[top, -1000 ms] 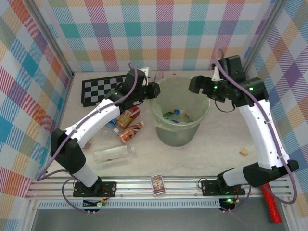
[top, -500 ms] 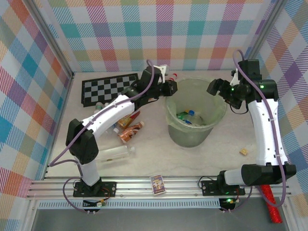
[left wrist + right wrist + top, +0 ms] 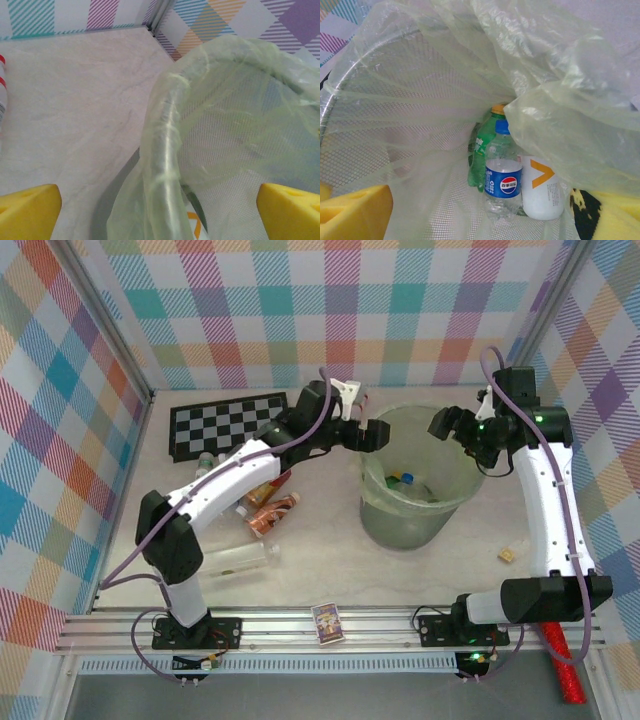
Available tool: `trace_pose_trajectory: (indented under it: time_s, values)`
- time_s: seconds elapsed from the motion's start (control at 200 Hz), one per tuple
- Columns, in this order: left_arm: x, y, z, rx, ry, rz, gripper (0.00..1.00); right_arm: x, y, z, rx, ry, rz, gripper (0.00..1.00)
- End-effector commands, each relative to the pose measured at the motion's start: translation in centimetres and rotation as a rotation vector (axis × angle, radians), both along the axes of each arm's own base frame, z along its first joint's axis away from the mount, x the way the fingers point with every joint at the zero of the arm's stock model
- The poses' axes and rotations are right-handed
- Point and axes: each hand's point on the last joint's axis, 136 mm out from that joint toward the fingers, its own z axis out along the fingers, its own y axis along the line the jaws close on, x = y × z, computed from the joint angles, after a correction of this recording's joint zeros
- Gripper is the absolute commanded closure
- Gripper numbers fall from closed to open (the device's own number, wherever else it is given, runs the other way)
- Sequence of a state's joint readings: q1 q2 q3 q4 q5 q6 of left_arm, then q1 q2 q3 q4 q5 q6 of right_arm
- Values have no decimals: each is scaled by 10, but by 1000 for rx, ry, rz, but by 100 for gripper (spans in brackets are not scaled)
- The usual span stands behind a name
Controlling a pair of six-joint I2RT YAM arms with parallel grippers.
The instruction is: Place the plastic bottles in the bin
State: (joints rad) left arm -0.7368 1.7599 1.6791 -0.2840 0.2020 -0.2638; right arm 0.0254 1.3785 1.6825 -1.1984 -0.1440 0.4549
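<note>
Left of the bin (image 3: 410, 525), on the table: a clear bottle (image 3: 237, 559) lies on its side, well apart from the bin, long axis roughly across the table. Nearer the bin, an orange-brown bottle (image 3: 272, 514) lies slanted, cap end toward the bin. More bottles sit just behind it, partly hidden under the left arm (count not clear).

Left gripper (image 3: 375, 436): hovers at the bin's left rim. In the wrist view its yellow pads (image 3: 27, 212) are spread wide with the rim between them, and nothing is pinched.

Judgement: the loose bottles all lie to the left of the bin and back from that hand, on the left arm's side. The left arm is clearly the nearer one, and it would have to swing away from the bin and line its jaws across a bottle's long axis.

Inside the bin, at the bottom: a green bottle (image 3: 481, 145), a clear blue-labelled bottle (image 3: 503, 182) and a white bottle (image 3: 542, 190), close together. The thin liner (image 3: 560, 100) sags inward.

Right gripper (image 3: 447, 426): at the bin's right rim, pointing inward, jaws spread, holding nothing.
</note>
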Motion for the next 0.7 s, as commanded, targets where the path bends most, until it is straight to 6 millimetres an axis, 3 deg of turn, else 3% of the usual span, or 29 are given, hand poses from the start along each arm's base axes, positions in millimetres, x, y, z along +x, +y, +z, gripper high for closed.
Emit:
trace_pose_trajectory:
  time_s: [0.0, 0.095, 0.22, 0.33, 0.41, 0.535, 0.695]
  values:
    - [-17, 26, 63, -64, -126, -47, 0, 0, -7, -10, -5, 30, -12, 9]
    - [-5, 48, 85, -139, -148, -28, 0, -1, -8, -11, -2, 30, -18, 9]
    - [29, 74, 83, -131, -158, 53, 0, -1, -6, -8, 8, 21, -13, 9]
    - [74, 81, 55, -54, -137, 117, 7, 0, 2, 0, 47, -11, 17, 9]
    - [107, 81, 18, 42, -96, 151, 12, 1, 13, 15, 105, -54, 59, 9]
    - [147, 74, -26, 112, -66, 173, 19, -5, 34, 57, 209, -164, 143, 9]
    - [184, 59, -74, 182, -55, 167, 24, -27, 50, 112, 293, -306, 221, 9]
